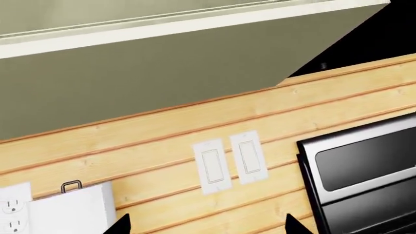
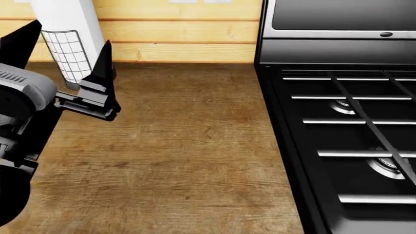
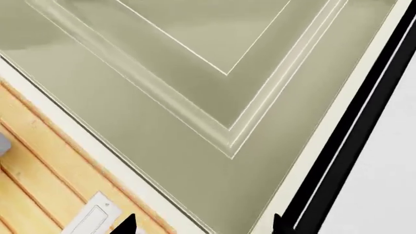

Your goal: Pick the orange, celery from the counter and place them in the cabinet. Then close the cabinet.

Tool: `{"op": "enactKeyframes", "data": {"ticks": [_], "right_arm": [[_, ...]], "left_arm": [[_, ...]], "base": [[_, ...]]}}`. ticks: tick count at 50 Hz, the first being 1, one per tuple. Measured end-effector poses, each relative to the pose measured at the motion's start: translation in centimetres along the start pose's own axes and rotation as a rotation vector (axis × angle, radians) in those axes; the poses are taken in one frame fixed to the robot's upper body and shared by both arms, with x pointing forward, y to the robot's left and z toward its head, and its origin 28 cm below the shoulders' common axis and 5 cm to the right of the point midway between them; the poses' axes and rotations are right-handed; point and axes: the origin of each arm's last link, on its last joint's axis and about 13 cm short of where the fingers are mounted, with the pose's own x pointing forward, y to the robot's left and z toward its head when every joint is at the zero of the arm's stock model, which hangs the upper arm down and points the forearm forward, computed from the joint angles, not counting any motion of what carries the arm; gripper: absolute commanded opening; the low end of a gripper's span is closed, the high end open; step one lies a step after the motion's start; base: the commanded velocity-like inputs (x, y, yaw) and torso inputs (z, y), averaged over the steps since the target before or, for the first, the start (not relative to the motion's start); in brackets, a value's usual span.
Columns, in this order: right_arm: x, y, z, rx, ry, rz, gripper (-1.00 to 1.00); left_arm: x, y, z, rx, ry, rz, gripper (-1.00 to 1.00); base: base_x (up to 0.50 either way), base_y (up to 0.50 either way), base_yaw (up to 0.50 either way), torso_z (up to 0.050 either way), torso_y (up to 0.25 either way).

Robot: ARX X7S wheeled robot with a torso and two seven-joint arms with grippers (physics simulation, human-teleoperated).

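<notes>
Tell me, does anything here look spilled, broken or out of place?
Nothing stands out. The wooden counter looks bare and clean, the stove grates sit straight, and the left gripper hangs open above the counter, holding nothing. No orange or celery shows in any view.

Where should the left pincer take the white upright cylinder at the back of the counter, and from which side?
Probably its round sides, above the wire mesh, coming level from the front. The white cylinder stands upright by the plank wall, so the rear is blocked and its top shows in the left wrist view. The left pincer is open and faces it.
</notes>
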Motion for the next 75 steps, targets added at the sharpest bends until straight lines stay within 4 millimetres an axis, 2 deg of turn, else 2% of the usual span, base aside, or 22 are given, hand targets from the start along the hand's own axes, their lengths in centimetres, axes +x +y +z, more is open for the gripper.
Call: {"op": "enactKeyframes", "data": {"ticks": [13, 23, 34, 55, 75], "right_arm": [[-4.1, 0.3, -3.4, 0.126, 0.013, -0.073, 1.00], [-5.4, 1.0, -4.8, 0.195, 0.009, -0.073, 1.00], [-5.6, 1.9, -5.5, 0.263, -0.011, -0.054, 1.00], [-5.1, 3.3, -6.2, 0.412, -0.071, -0.014, 1.00], [-5.1, 3.2, -6.1, 0.448, -0.099, 0.006, 1.00]], "left_arm": [[0.4, 0.6, 0.9, -0.027, -0.039, 0.080, 1.00], [0.4, 1.1, 1.6, -0.056, -0.048, 0.132, 1.00], [-0.2, 1.0, 2.2, -0.045, -0.056, 0.153, 1.00], [-0.5, 1.2, 2.6, -0.142, -0.058, 0.175, 1.00], [-0.6, 1.1, 3.0, -0.149, -0.061, 0.159, 1.00]], "base": [[-0.23, 0.29, 0.00, 0.000, 0.000], [-0.25, 0.50, 0.00, 0.000, 0.000], [-0.12, 0.50, 0.00, 0.000, 0.000], [0.04, 0.50, 0.00, 0.000, 0.000], [0.06, 0.50, 0.00, 0.000, 0.000]]}}
